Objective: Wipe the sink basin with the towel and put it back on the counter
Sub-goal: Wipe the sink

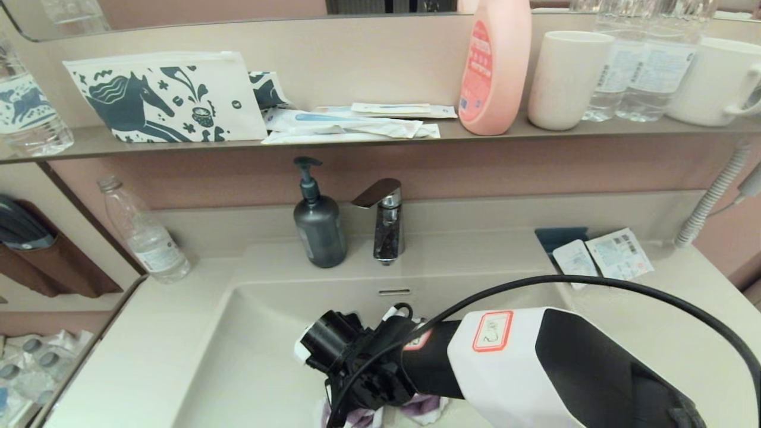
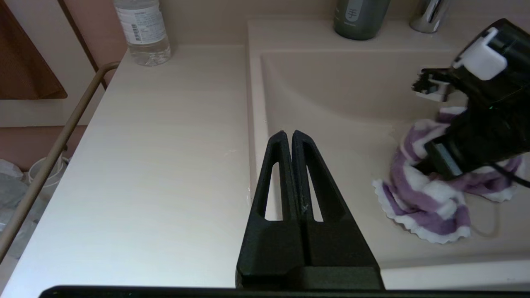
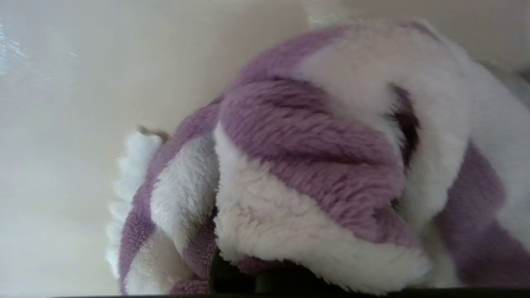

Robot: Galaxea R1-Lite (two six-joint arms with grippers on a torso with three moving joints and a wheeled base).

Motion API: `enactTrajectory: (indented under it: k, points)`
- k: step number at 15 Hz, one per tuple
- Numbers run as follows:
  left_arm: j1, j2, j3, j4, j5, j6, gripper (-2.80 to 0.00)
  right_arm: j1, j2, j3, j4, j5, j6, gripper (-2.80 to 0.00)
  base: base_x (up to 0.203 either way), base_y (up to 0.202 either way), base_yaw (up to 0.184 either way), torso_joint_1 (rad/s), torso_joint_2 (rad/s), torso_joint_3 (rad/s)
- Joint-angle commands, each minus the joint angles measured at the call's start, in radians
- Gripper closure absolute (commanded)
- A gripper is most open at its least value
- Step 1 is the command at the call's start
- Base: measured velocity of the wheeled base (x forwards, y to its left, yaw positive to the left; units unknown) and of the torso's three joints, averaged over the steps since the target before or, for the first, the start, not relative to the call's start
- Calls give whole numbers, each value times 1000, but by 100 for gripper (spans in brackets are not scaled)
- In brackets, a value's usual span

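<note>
The purple-and-white striped towel (image 2: 426, 198) lies bunched on the floor of the cream sink basin (image 1: 250, 356), near its front. My right gripper (image 2: 439, 161) reaches down into the basin and is buried in the cloth, shut on the towel (image 3: 314, 165); its fingertips are hidden by the folds. In the head view only scraps of towel (image 1: 425, 410) show under the right wrist. The overflow slot (image 1: 394, 292) is visible; the drain plug is hidden behind the arm. My left gripper (image 2: 288, 134) is shut and empty, hovering over the counter (image 2: 165, 145) at the basin's left rim.
A faucet (image 1: 386, 226) and a grey soap dispenser (image 1: 318, 229) stand behind the basin. A water bottle (image 1: 145, 235) stands at the counter's back left, and packets (image 1: 600, 255) lie at the right. The shelf above holds the horse pouch (image 1: 166, 98), a pink bottle (image 1: 493, 65) and cups.
</note>
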Motion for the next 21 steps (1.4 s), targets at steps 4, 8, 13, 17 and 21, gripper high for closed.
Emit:
enactTrajectory:
  k: [4, 8, 13, 17, 21]
  points:
    - [0, 1, 0, 0, 0, 0, 0, -38, -306, 279, 29, -13, 21, 0, 0, 0, 0, 0, 0, 0]
    - [0, 1, 0, 0, 0, 0, 0, -60, -559, 553, 32, -20, 47, 0, 0, 0, 0, 0, 0, 0]
    - [0, 1, 0, 0, 0, 0, 0, -106, -840, 741, 37, -77, 58, 0, 0, 0, 0, 0, 0, 0]
    - [0, 1, 0, 0, 0, 0, 0, -275, -972, 767, 55, -97, 29, 0, 0, 0, 0, 0, 0, 0]
    - [0, 1, 0, 0, 0, 0, 0, -387, -975, 757, -162, -95, -8, 0, 0, 0, 0, 0, 0, 0]
